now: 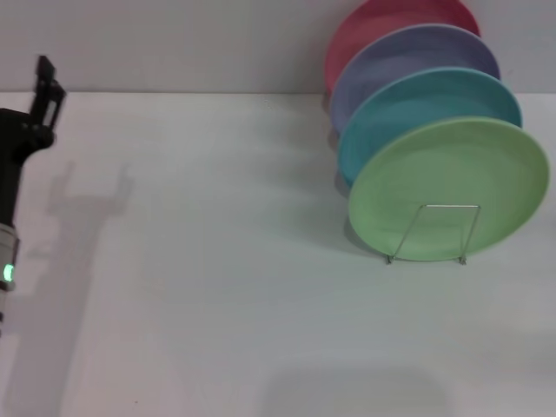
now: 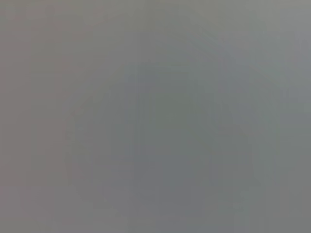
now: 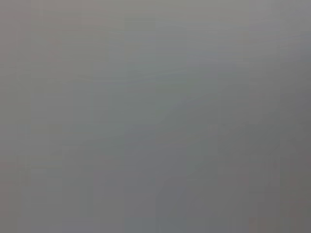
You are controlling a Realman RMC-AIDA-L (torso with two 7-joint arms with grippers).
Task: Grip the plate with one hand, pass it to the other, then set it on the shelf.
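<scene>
White table [image 1: 217, 304], pretty plain matte top. The only thing sitting right on it is a thin wire rack [image 1: 432, 233] over on the right side toward the back, with its front loop and two little feet showing. The arm's shadow falls across the left part of the surface.

head view looks forward and down on the table [image 1: 217, 304]; both wrist views show plain grey.
</scene>
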